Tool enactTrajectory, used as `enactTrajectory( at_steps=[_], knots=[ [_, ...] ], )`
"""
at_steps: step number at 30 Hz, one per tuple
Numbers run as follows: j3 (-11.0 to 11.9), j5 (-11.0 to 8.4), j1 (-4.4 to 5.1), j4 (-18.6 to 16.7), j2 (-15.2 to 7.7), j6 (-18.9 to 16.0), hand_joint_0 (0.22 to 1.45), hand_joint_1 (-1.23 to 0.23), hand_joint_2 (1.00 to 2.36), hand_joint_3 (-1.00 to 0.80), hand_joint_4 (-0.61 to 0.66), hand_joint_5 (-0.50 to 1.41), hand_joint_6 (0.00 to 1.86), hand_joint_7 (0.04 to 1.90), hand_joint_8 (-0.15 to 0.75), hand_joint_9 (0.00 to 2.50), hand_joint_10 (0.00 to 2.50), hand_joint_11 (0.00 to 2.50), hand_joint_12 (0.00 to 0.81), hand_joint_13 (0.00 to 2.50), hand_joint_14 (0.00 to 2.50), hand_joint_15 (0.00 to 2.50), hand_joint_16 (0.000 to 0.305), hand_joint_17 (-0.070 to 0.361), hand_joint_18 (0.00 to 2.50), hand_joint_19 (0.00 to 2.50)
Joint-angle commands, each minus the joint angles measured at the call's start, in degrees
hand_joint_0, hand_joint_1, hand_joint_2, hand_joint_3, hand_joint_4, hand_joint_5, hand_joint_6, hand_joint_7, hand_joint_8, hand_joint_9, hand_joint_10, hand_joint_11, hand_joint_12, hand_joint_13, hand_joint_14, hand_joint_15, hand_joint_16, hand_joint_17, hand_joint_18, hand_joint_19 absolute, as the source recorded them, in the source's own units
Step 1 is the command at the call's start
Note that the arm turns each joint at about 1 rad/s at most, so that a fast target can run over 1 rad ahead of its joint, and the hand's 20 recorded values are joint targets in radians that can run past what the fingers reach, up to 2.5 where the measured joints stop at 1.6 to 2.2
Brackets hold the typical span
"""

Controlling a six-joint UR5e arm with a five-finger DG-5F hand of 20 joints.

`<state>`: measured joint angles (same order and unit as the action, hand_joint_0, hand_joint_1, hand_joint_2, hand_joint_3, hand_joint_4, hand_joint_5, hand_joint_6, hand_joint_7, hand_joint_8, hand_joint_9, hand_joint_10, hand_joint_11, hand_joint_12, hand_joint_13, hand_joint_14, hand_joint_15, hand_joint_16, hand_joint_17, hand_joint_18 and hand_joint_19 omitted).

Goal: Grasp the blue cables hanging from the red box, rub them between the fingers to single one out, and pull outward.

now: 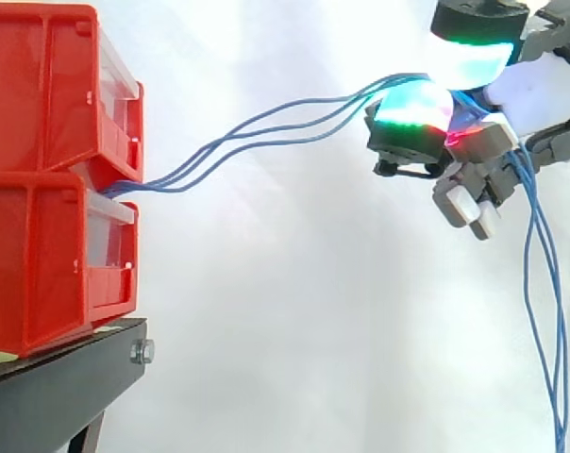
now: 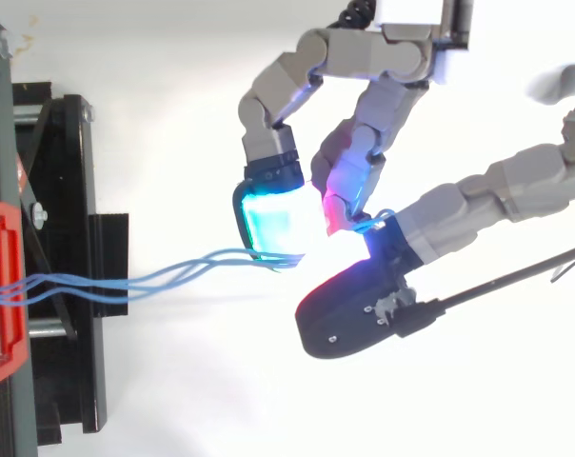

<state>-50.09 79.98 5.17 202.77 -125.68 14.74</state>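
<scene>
With the hand (image 1: 483, 142) clamped on the blue cables (image 1: 266, 132) between glowing pads (image 1: 412, 106), well out from the stacked red bins (image 1: 49, 170) on the black stand (image 1: 58, 387): roll the pads gently against each other, let every strand but one slip free, then draw level away from the bins, no jerking. From the side: three strands fanning out of the gap between the bins, slack dropping below the hand. From above: strands bunching just at the cyan pad (image 2: 273, 219).

A white curtain (image 1: 294, 311) hangs behind my hand (image 1: 497, 140) (bright, faintly creased); the black stand (image 1: 49, 396) sits lower, well apart from it.
</scene>
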Motion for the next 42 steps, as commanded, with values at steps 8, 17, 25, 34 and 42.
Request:
enactTrajectory(
  at_steps=[8,17,25,34,42],
  knots=[
    [0.35,0.0,0.02,2.72,0.0,-2.88,0.8,-0.92,1.01,-0.4,-0.22,-0.17,0.92,1.16,0.209,1.18,0.02,0.79,0.316,0.83,0.03,0.61,0.044,0.098,0.71,0.64],
    [0.52,0.0,0.02,4.3,0.0,-4.99,0.78,-0.91,1.01,-0.44,-0.16,-0.17,0.92,1.16,0.209,1.2,0.03,0.79,0.316,0.84,0.03,0.61,0.043,0.097,0.73,0.64],
    [0.26,0.09,0.02,4.39,0.0,-5.6,0.64,-0.79,1.0,-0.48,-0.02,-0.14,0.9,1.05,0.22,1.25,0.03,0.79,0.326,0.86,0.03,0.62,0.044,0.098,0.73,0.68],
    [-1.15,0.09,0.19,4.3,0.0,-5.69,0.59,-0.63,1.0,-0.46,0.01,-0.13,0.85,1.06,0.223,1.29,0.02,0.77,0.326,0.88,0.03,0.64,0.045,0.101,0.72,0.7],
    [-1.06,0.09,0.19,4.3,0.0,-5.78,0.61,-0.65,1.01,-0.38,0.0,-0.13,0.83,1.09,0.226,1.3,0.02,0.77,0.325,0.89,0.03,0.63,0.045,0.101,0.72,0.7]
  ],
)
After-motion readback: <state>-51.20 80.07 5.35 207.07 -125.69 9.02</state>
